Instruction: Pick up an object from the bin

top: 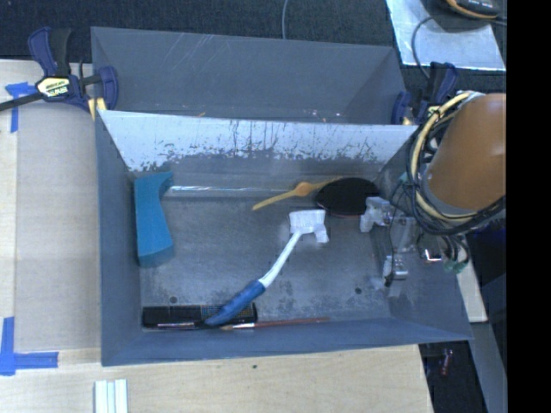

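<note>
My gripper (394,274) hangs low at the bin's right side, just above the floor near the right wall. Nearest to it, a little to the left and farther back, lies a black round brush (347,196) with a yellow handle pointing left. A dish brush (277,267) with a white head and a blue grip runs diagonally across the middle, its head to the left of the gripper. Nothing shows in the gripper.
A blue foam block (152,219) lies along the left wall. At the front lie a black comb-like bar (182,317) and a thin red stick (293,322). The arm, with an orange cover and cables, leans in over the right rim.
</note>
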Available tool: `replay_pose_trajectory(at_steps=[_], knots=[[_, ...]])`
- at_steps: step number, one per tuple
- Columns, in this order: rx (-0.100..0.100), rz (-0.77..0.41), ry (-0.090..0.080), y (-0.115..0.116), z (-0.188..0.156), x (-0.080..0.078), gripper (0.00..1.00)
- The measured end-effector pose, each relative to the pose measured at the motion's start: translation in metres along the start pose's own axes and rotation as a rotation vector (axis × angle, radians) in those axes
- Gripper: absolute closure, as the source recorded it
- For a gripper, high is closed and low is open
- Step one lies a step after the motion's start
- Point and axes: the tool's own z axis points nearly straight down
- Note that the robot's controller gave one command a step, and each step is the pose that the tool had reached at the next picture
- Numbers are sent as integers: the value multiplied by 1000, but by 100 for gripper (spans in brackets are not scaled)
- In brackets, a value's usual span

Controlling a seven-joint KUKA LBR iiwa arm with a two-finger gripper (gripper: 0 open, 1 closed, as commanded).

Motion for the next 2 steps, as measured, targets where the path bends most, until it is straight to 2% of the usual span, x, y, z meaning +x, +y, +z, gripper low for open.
replay_pose_trajectory(at_steps=[1,2], knots=[[1,-3,-9,0,-4,-2,0],[1,79,-14,33,55,-17,0]])
